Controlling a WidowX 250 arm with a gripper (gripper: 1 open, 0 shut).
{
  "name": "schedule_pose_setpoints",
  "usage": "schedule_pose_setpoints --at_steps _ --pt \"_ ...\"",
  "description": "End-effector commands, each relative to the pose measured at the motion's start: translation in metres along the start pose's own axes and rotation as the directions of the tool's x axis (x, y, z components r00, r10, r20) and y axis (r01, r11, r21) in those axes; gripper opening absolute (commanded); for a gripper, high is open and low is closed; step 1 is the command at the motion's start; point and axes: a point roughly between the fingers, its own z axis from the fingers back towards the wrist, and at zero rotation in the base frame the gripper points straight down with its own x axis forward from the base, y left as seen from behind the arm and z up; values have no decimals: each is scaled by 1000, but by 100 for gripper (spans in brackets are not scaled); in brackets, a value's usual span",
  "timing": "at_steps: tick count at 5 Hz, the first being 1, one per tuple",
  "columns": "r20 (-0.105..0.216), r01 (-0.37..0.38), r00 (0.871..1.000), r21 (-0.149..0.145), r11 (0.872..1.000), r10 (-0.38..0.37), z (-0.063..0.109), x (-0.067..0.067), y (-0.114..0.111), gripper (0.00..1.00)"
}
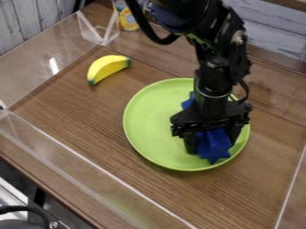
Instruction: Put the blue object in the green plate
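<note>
The lime-green plate (153, 116) lies on the wooden table, right of centre. The deep-blue object (214, 146) rests on the plate's right half, partly covered by the arm. My black gripper (212, 132) comes straight down onto it, with its fingers on either side of the block. Whether the fingers still press the block or stand slightly apart from it cannot be made out from this angle.
A yellow banana (106, 67) lies on the table to the upper left of the plate. Clear acrylic walls (72, 148) edge the table at the left and front. A clear stand and a yellow item (124, 18) are at the back.
</note>
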Motion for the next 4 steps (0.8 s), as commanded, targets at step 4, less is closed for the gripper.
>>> schedule_pose_setpoints --at_steps 4 --pt "-4 39 999 68 997 -38 0 4 9 0"
